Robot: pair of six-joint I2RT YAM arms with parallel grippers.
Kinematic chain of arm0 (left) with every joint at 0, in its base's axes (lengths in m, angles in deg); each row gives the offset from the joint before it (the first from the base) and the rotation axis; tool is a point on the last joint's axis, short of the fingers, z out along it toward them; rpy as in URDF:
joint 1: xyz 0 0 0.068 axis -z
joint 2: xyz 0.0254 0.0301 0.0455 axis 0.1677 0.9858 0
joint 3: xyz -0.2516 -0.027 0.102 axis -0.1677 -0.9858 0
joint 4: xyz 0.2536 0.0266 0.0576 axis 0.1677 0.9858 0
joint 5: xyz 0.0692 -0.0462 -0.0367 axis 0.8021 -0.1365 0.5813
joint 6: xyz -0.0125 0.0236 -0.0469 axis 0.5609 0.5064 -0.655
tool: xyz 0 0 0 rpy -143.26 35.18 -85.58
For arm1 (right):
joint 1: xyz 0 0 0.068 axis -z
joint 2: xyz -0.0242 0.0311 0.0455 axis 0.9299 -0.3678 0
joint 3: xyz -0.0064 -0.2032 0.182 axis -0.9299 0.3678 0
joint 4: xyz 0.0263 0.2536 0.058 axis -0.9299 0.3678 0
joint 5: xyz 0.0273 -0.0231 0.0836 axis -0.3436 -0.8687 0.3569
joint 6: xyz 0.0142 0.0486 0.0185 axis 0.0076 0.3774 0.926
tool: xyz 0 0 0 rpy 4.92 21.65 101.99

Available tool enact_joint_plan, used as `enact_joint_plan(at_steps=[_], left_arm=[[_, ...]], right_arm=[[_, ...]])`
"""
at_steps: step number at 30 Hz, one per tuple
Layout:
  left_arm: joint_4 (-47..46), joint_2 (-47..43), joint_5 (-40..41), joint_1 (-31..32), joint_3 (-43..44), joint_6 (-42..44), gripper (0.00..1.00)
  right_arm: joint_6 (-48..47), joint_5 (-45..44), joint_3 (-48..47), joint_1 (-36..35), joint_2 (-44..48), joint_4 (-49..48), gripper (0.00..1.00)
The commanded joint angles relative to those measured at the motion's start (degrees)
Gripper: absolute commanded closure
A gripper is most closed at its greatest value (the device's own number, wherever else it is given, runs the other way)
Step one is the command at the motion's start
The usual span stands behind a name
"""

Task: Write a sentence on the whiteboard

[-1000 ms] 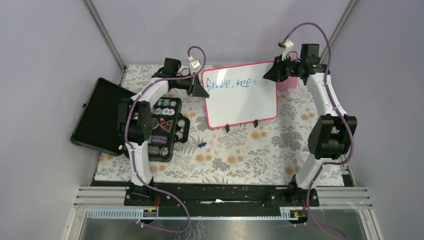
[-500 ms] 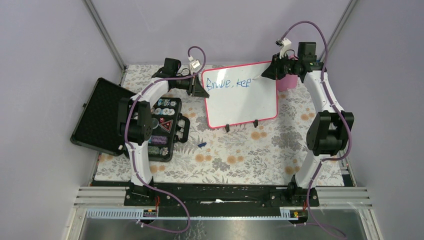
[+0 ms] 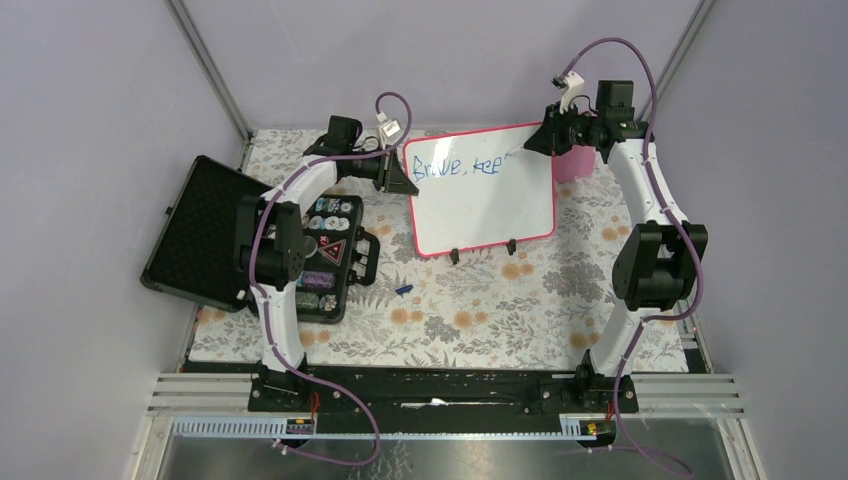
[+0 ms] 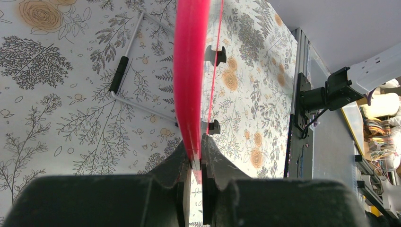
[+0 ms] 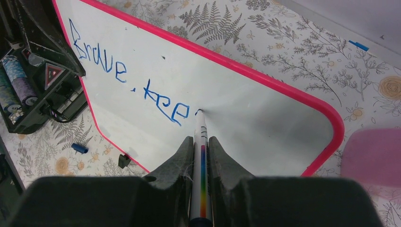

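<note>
The whiteboard point(image 3: 485, 205), white with a red-pink frame and two black feet, stands tilted at the back middle of the table. Blue lettering point(image 3: 455, 167) on it reads "Brave, kee"; it also shows in the right wrist view point(image 5: 127, 85). My left gripper point(image 3: 402, 178) is shut on the board's left edge point(image 4: 189, 85). My right gripper point(image 3: 535, 143) is shut on a white marker point(image 5: 201, 156) with a rainbow stripe. The marker's tip point(image 5: 199, 112) touches the board just right of the last "e".
An open black case point(image 3: 255, 240) with coloured chips lies at the left. A blue marker cap point(image 3: 404, 290) lies on the floral cloth in front of the board. A pink object point(image 3: 568, 165) sits behind the board's right corner. A wire stand point(image 4: 127, 71) props the board.
My right gripper has shifted slightly with the marker along the first line. The left gripper and the board have not moved.
</note>
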State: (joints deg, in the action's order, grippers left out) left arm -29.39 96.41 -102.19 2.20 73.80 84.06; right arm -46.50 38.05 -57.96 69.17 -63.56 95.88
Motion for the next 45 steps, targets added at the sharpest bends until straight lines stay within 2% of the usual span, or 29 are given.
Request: enact_joint_plan(at_steps=[1, 36, 45], left_arm=[[-2.6, -1.2, 1.2, 0.5, -0.2, 2.5, 1.0], [-2.5, -0.8, 1.2, 0.5, 0.2, 2.3, 1.0], [-2.6, -0.8, 1.2, 0.5, 0.1, 2.3, 1.0]], right_arm=[[-0.5, -1.2, -2.1, -0.5, -0.4, -1.3, 1.0], [-3.1, 1.0, 10.3, -0.5, 5.3, -1.7, 1.0], [-1.4, 6.0, 7.0, -1.5, 6.2, -0.8, 1.0]])
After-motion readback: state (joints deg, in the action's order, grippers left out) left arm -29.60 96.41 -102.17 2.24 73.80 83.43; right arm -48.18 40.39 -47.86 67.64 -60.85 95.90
